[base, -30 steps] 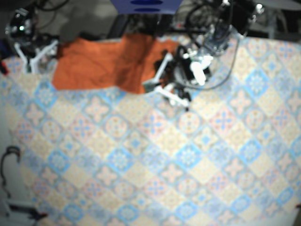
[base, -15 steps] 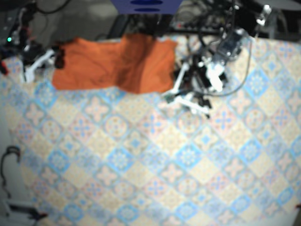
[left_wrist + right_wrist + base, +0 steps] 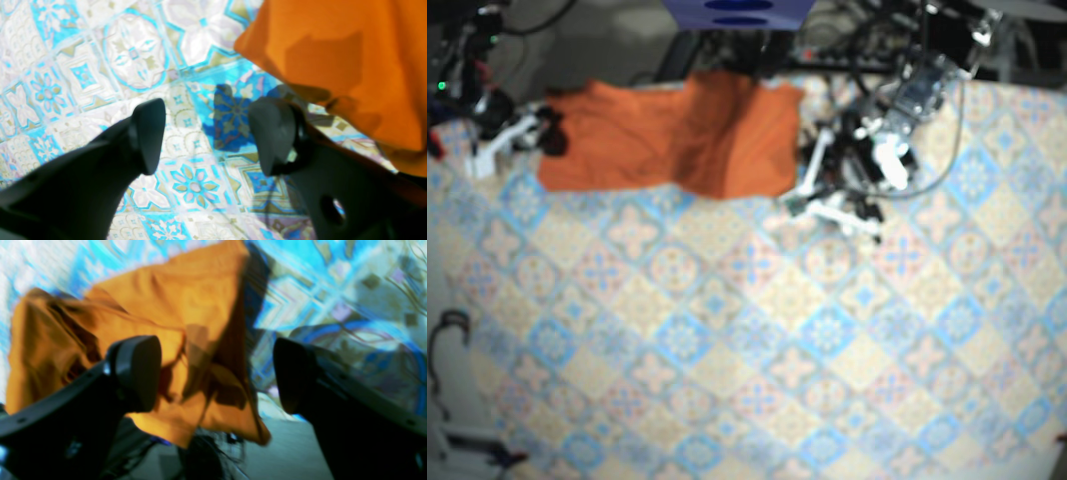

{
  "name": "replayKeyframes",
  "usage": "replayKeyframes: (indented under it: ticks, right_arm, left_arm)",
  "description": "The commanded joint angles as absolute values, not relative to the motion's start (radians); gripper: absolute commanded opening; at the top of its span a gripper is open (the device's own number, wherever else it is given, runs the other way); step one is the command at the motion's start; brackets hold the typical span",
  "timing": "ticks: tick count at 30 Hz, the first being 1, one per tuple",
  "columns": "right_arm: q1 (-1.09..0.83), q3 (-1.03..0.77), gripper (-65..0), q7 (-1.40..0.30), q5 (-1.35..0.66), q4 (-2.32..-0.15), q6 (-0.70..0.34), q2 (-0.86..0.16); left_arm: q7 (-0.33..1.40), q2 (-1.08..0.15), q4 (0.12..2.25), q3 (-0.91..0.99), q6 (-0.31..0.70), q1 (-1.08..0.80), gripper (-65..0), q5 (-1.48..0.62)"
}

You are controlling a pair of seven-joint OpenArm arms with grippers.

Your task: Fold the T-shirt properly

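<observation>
Tile-patterned desk [image 3: 727, 350], orange T-shirt [image 3: 667, 140] bunched at far edge. Left end effector [image 3: 206, 136] partly open, empty, just beside shirt's edge. Right end effector [image 3: 217, 373] wide open, empty, over opposite end. Fabric soft, light, floppy; likely best pinched at hem corners.

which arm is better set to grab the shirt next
Probably the right. The right gripper is open with an edge of the T-shirt showing in the gap between its fingers. The left gripper is open too, but only patterned table shows in its gap; the cloth sits off beside one finger.
</observation>
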State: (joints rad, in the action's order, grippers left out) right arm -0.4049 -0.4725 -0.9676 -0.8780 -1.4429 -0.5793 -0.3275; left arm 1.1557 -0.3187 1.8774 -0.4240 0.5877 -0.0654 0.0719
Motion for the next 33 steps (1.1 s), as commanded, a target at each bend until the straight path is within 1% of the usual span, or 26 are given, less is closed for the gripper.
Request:
replayKeyframes:
  ticks: [1, 7, 20, 26, 29, 33]
  right_arm:
    - [-0.406, -0.478, -14.0, -0.96, -0.897, -1.437, -0.585, -0.344]
    - [-0.404, -0.463, -14.0, -0.96, -0.897, -1.36, -0.585, -0.344]
    - [-0.38, -0.341, -14.0, -0.958, -0.897, -1.356, -0.585, -0.34]
    - [-0.377, -0.331, -14.4, -0.957, -0.897, -1.34, -0.585, -0.34]
    - [-0.377, -0.334, -17.6, -0.954, -0.895, -1.336, -0.585, -0.34]
    - [-0.377, -0.337, -26.3, -0.951, -0.892, -1.336, -0.585, -0.34]
  left_arm:
    - [1.145, -0.323, 1.894, -0.421, 0.584, -0.054, -23.5, 0.074]
    - [1.145, -0.325, 1.894, -0.421, 0.584, -0.054, -23.5, 0.074]
    - [1.145, -0.325, 1.896, -0.421, 0.584, -0.053, -23.5, 0.074]
    - [1.145, -0.325, 1.896, -0.421, 0.584, -0.053, -23.5, 0.074]
    - [1.145, -0.325, 1.896, -0.421, 0.584, -0.053, -23.5, 0.074]
    - [1.145, -0.325, 1.896, -0.421, 0.584, -0.053, -23.5, 0.074]
